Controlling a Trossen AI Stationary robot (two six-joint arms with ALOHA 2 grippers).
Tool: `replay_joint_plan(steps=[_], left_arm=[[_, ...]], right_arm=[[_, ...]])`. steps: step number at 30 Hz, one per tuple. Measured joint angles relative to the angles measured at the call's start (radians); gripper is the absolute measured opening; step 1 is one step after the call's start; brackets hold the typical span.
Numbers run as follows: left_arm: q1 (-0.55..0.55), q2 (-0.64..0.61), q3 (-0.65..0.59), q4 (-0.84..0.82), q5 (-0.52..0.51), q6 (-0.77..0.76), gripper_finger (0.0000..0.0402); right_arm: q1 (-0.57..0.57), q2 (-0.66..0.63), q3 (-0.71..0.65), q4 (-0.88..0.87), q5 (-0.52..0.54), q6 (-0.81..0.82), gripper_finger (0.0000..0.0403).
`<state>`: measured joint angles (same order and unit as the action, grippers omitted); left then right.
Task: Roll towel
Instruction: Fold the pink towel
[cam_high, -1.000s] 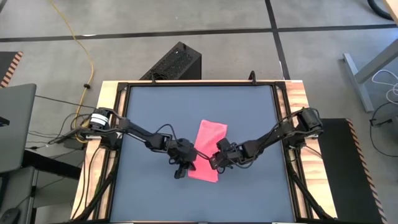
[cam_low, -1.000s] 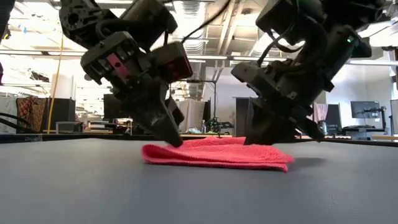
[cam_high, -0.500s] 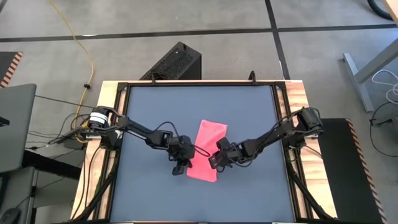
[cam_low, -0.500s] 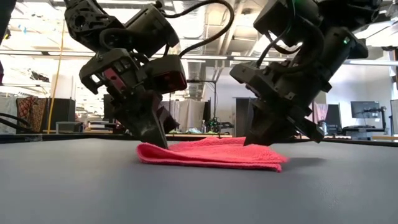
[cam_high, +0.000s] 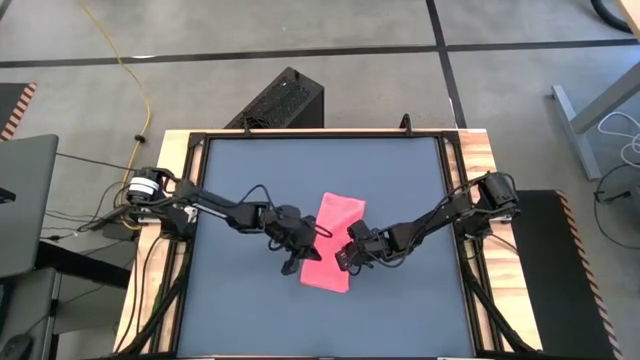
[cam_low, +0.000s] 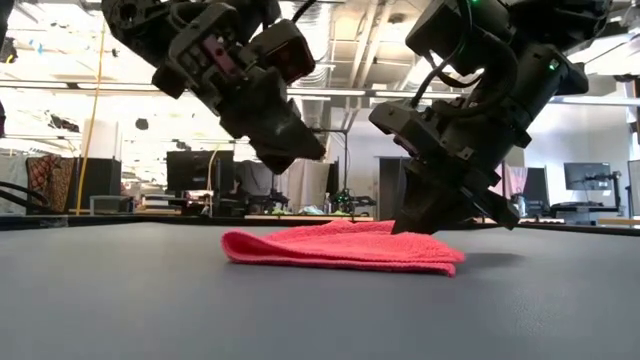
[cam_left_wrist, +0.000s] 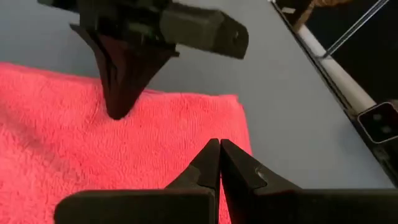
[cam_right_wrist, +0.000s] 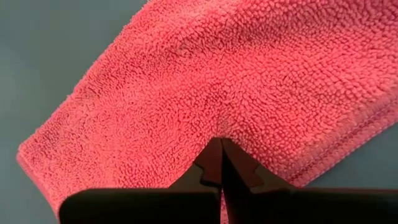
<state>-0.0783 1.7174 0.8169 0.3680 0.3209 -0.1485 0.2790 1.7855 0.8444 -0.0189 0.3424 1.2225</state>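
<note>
The pink towel lies flat on the dark grey tabletop, near the middle, as a long folded strip running from far to near. In the low view the towel shows layers. My left gripper hangs shut above the towel's near left side, clear of it. In the left wrist view my left gripper holds nothing. My right gripper is down on the near right part of the towel, shut. My right gripper pinches a small pucker of the towel's top surface between its two fingertips, close to the long right edge near the near end. The fingers slant down from the table's right side. The towel lies flat on the table, slack.
Bare tabletop lies on all sides of the towel. The table has a black frame and wooden side rails. A black box stands on the floor beyond the far edge.
My left gripper, still shut, has risen off the towel's near left corner and tipped closer to level. It now hangs clear above the cloth. The towel stays flat on the table.
</note>
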Motion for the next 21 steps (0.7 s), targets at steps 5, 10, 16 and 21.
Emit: replay_joint_plan(steps=[5,10,16,21], left_arm=[[-0.005,0.094,-0.003,-0.036,0.023,-0.049,0.0],[-0.025,0.137,-0.002,-0.064,0.049,-0.051,0.0],[-0.027,0.129,-0.002,-0.058,0.038,-0.051,0.0],[-0.011,0.109,-0.001,-0.016,0.074,-0.053,0.0]], right_arm=[[0.002,-0.027,-0.003,-0.007,-0.01,-0.07,0.0024],[0.005,-0.104,-0.004,-0.05,-0.014,-0.123,0.0024],[-0.008,-0.162,-0.003,-0.144,0.018,-0.132,0.0024],[-0.061,-0.161,-0.003,-0.192,-0.031,-0.119,0.0024]])
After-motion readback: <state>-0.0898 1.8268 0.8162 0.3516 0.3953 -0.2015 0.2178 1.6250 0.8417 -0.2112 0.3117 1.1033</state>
